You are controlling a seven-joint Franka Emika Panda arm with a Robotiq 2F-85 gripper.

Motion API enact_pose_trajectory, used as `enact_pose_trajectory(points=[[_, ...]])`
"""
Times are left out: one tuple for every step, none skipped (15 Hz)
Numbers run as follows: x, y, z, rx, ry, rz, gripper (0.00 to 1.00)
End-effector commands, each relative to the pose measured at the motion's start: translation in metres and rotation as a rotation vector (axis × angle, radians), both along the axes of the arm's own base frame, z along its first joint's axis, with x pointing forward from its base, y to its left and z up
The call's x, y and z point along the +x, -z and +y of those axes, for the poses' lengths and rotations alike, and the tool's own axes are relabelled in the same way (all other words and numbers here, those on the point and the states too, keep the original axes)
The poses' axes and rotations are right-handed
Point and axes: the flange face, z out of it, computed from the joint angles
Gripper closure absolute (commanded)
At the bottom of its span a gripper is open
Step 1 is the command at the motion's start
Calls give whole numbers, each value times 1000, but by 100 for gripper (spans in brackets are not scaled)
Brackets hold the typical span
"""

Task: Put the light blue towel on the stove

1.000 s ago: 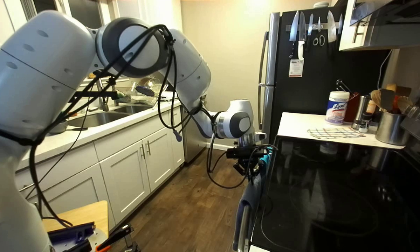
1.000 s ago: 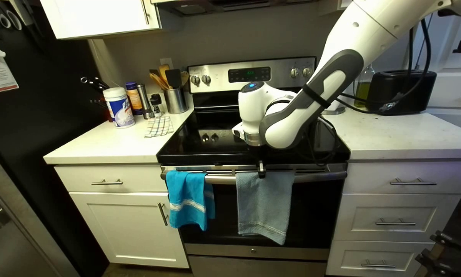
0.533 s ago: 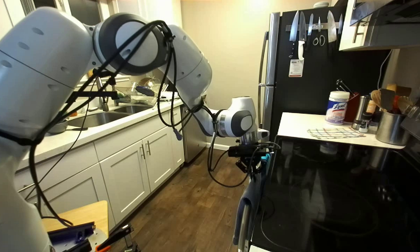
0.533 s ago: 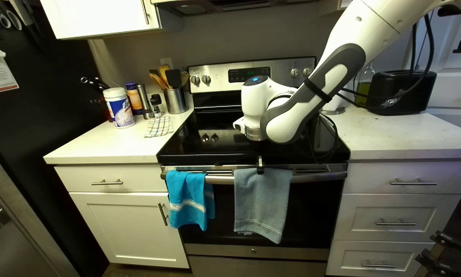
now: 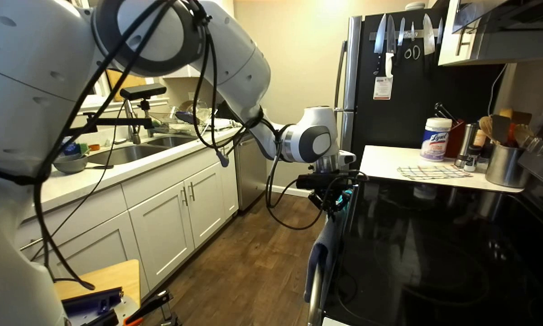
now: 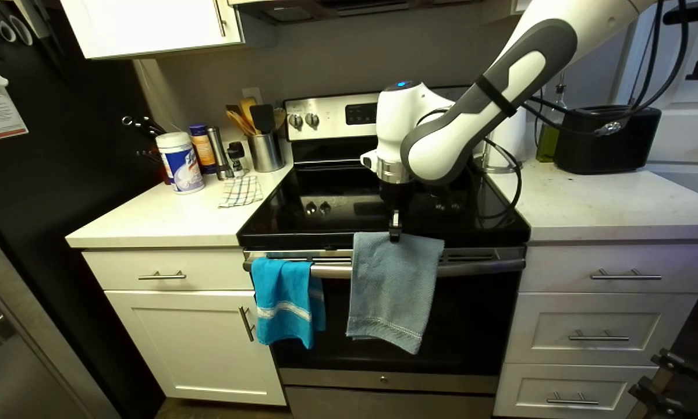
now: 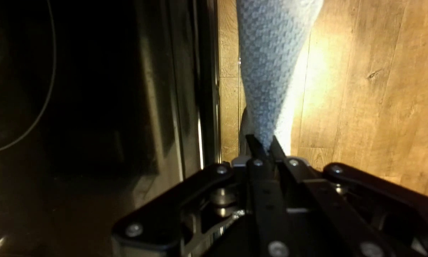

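Note:
The light blue towel (image 6: 392, 291) hangs in front of the oven door. Its top edge is raised above the oven handle (image 6: 488, 266). In the wrist view its pinched end (image 7: 271, 64) runs between the fingertips. My gripper (image 7: 265, 144) is shut on the towel's top edge, at the stove's front edge; it also shows in an exterior view (image 6: 395, 228). The towel shows edge-on, dark blue, in an exterior view (image 5: 320, 258). The stove (image 5: 411, 258) has a flat black glass top, level with or just below the fingertips.
A bright blue towel (image 6: 284, 308) with a white stripe hangs on the handle's left part. A checkered cloth (image 6: 241, 192), a wipes tub (image 6: 181, 166) and a utensil pot (image 6: 265, 152) stand on the counter beside the stove. A black toaster (image 6: 608, 142) stands on the opposite counter.
My gripper has risen and pulled the towel up with it. The towel's top edge has gone from handle height to above it, and its lower hem has risen too.

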Motion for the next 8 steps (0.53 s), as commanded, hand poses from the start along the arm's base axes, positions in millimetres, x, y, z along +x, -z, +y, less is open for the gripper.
enact_pose_trajectory(points=[[-15, -31, -9, 40, -5, -23, 99], [-15, -37, -11, 46, -2, -30, 99], [-16, -44, -13, 55, -1, -37, 99], [-16, -50, -15, 61, 2, -43, 99], [-17, -60, -19, 68, 6, -53, 99], [-18, -68, -22, 70, 10, -62, 99], [-17, -77, -28, 72, 15, -70, 99], [-16, -85, -32, 75, 18, -78, 99]])
